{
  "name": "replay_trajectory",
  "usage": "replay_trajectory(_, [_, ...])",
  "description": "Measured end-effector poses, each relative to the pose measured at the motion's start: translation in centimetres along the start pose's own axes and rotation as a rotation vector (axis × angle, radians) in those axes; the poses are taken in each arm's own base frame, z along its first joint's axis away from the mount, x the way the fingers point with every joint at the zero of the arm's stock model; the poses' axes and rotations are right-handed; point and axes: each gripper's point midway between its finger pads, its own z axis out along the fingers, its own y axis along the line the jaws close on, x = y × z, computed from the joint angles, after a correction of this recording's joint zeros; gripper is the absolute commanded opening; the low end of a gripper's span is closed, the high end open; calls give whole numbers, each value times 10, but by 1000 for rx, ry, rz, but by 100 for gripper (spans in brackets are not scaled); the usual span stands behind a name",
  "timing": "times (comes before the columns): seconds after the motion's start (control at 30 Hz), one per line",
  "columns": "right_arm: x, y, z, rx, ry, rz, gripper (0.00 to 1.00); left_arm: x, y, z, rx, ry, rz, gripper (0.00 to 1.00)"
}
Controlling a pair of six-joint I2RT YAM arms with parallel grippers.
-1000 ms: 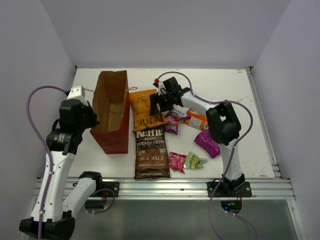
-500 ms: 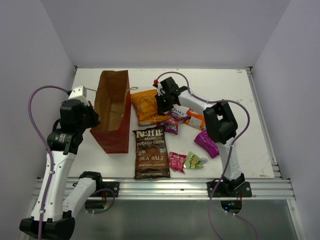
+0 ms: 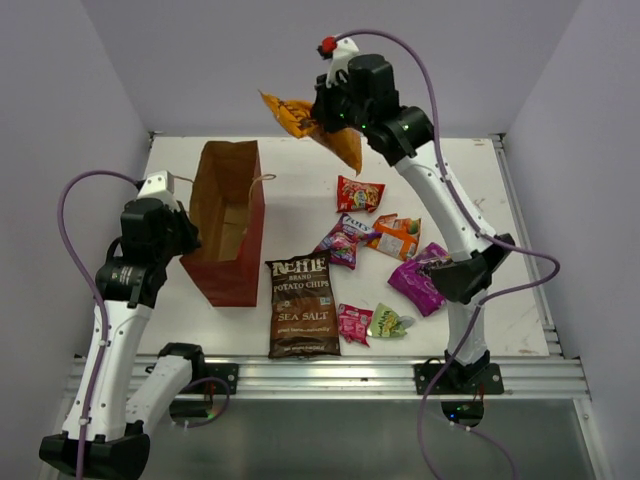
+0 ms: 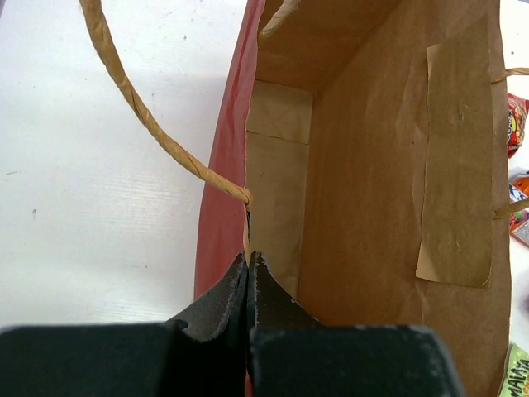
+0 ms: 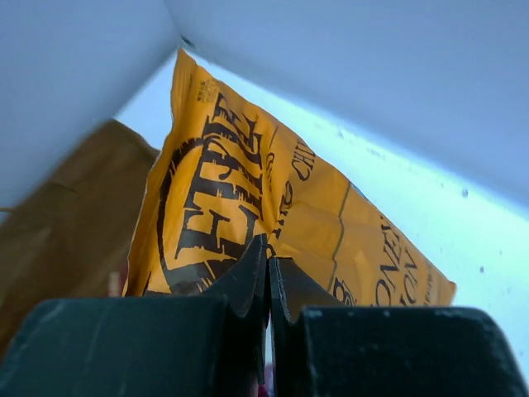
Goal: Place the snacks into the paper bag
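The paper bag [image 3: 225, 225] stands open on the left of the table, reddish-brown outside and tan inside [image 4: 372, 165]. My left gripper [image 3: 190, 235] is shut on the paper bag's left rim, just below a twine handle [image 4: 248, 260]. High above the table's back, to the right of the paper bag's mouth, my right gripper [image 3: 335, 115] is shut on the large orange Kettle chip bag [image 3: 310, 125], which hangs crumpled from the jaws [image 5: 248, 190]. The other snacks lie on the table, among them a dark-brown Kettle bag [image 3: 302, 305] right of the paper bag.
Right of the paper bag lie a red packet [image 3: 359, 193], a small orange packet [image 3: 395, 237], a purple bag [image 3: 415, 280], a pink packet [image 3: 353, 323] and a green packet [image 3: 388, 320]. White walls close in the table on three sides.
My right gripper shut on the orange Kettle bag and lifted it from the table high into the air. A red packet that lay under it now shows. The left arm held still.
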Motion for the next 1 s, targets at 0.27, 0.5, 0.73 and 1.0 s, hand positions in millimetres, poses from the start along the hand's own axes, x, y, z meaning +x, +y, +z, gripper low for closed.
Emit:
replay_trajectory(0.27, [-80,80,-46,-227,-247,6,0,0,0,0,1,1,5,0])
replay_trajectory(0.5, [-103,145,-54,-513,-333,144,0,0,0,0,1,0,5,0])
replay_trajectory(0.73, [-108,211,-66,-730,-364,223,0,-1,0,-1,3,-4,5,0])
replay_trajectory(1.0, [-78,252,-54,-812,-284,274,0,-2,0,-3,6,-13,5,0])
